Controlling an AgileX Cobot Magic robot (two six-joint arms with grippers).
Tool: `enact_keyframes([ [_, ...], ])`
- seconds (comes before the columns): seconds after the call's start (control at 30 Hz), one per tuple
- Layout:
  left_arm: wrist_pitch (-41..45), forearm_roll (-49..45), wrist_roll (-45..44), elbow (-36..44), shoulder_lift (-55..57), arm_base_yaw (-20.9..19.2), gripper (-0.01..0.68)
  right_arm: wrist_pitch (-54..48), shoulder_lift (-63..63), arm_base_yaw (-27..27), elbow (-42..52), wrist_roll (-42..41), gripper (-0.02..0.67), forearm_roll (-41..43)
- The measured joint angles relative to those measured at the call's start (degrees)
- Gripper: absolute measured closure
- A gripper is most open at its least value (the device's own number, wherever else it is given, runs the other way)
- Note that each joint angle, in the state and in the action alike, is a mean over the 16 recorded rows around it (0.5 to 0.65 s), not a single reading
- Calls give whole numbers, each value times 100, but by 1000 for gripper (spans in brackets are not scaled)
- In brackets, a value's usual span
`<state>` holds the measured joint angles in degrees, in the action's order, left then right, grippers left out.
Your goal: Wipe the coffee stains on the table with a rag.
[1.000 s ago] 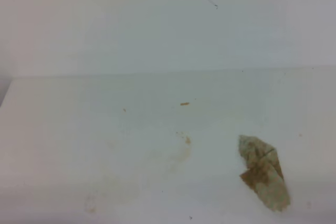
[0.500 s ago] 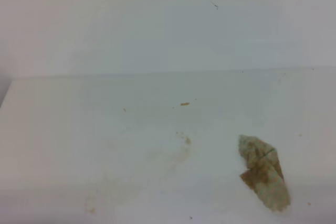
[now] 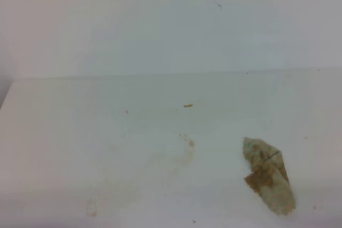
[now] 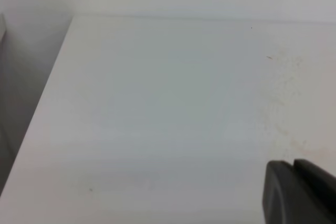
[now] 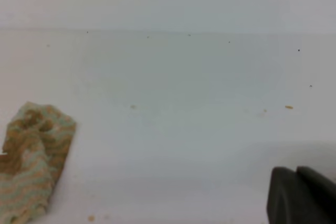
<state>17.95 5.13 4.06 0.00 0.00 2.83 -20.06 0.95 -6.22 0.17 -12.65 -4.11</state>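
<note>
The crumpled, striped, brown-blotched rag (image 3: 269, 175) lay on the matte white table (image 3: 64, 132), right of faint tan coffee stains (image 3: 179, 159). The right gripper (image 5: 299, 195) was closed, empty; the left gripper's (image 4: 296, 192) state was indeterminable.

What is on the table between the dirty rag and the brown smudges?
Nothing: in the exterior high view, only bare white table lies between the crumpled, brown-blotched rag and the faint tan coffee smears.

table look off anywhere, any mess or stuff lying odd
Faint tan coffee stains smear the white table left of centre. A crumpled, brown-blotched rag lies loose at the right, apart from the smears, with no gripper on it.
</note>
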Motion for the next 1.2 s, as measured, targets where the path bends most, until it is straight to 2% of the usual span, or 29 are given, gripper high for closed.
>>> enact_keyframes([
  [1.2,0,0,0,0,0,0,675,9,-2,0,0,38,648,0],
])
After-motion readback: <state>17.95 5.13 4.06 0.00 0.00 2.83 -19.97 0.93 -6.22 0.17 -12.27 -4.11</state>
